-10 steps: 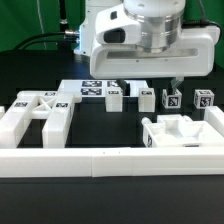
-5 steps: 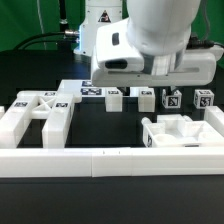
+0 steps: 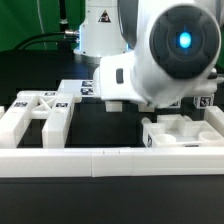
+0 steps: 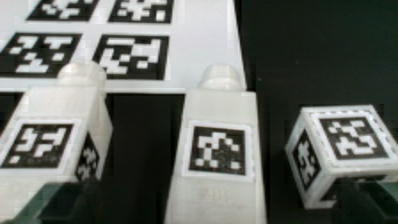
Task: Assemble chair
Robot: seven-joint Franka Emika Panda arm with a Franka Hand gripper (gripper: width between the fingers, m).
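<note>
In the wrist view my gripper [image 4: 214, 214] is open, its dark fingertips [image 4: 54, 205] wide apart at the frame's edge. A white post [image 4: 221, 135] with a square tag lies flat between them, touching neither. A second long tagged post [image 4: 61, 130] lies flat beside it, and a shorter tagged block [image 4: 345, 147] on the other side. In the exterior view the arm's wrist housing [image 3: 172, 55] fills the middle and hides the gripper and most posts. The X-braced frame [image 3: 40, 112] lies at the exterior view's left, and a chunky recessed white slab [image 3: 182, 130] at its right.
The marker board [image 4: 107, 40] lies flat just beyond the posts, also seen as the marker board [image 3: 84, 90] behind the frame. A long low white border wall [image 3: 110, 162] runs along the front. One tagged block [image 3: 208, 100] peeks out at the exterior view's right.
The wrist has turned in front of the row of posts, so its housing now covers them in the exterior view. The jaws stayed wide.
</note>
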